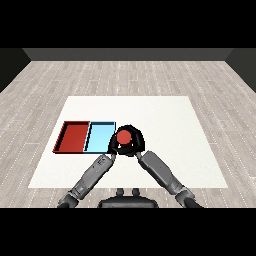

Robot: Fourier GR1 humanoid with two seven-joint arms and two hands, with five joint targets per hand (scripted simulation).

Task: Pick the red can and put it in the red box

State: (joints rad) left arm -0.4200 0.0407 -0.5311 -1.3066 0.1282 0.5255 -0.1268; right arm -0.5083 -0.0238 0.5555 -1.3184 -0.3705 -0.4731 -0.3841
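The red can (124, 136) shows its round red top just right of the light blue tray (99, 137). My right hand (137, 142) is curled round the can, its black fingers wrapping the far and right sides. My left hand (113, 148) sits close against the can's left side, at the blue tray's near right corner; its shape merges with the other hand. The red tray (75, 136) lies left of the blue one, with nothing in it. I cannot tell whether the can stands on the table or is lifted off it.
The two trays lie side by side on the left half of the white table (170, 125). Grey wooden floor surrounds the table on every side.
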